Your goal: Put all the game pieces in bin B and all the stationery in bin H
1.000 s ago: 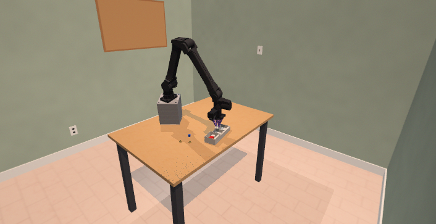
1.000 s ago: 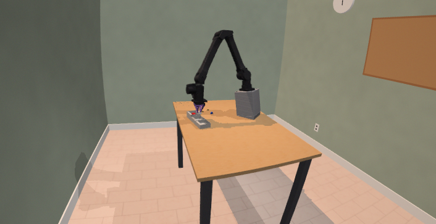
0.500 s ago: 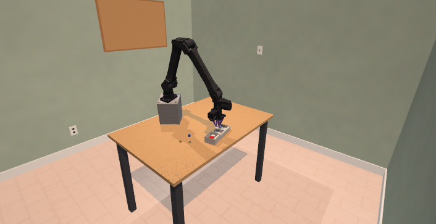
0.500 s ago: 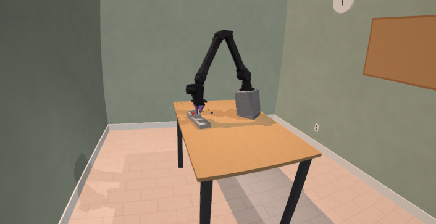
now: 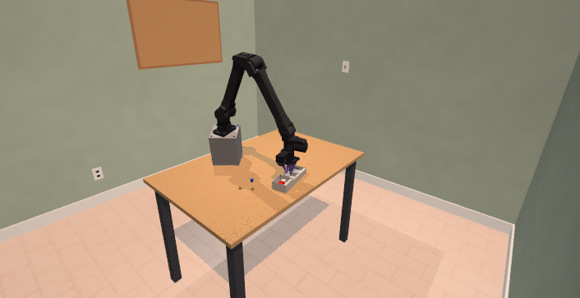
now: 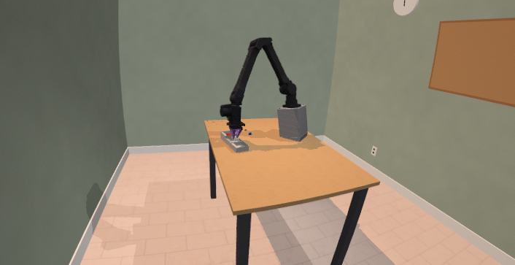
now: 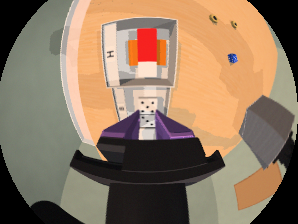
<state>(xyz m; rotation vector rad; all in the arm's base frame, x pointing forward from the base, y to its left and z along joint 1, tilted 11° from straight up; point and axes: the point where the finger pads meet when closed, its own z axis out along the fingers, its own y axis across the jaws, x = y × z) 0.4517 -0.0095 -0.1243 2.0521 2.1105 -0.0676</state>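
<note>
My gripper [image 7: 147, 113] is shut on a small white die [image 7: 148, 117] with dark dots, held between the purple fingers. It hangs just above the near one of two grey bins [image 5: 288, 179] that stand end to end by the table's edge. The far bin [image 7: 141, 50] holds a red block [image 7: 145, 47] with an orange thing beside it. I can read the far bin's letter, H. A small blue piece [image 7: 232, 58] stands on the table to the right, also in the top view [image 5: 251, 181]. The gripper also shows in the top and exterior views [image 5: 289, 171] [image 6: 235, 135].
Two tiny olive things [image 7: 213, 18] [image 7: 234, 24] lie on the table beyond the blue piece. The arm's grey pedestal [image 5: 225, 144] stands at the back of the table. The table edge runs close beside the bins.
</note>
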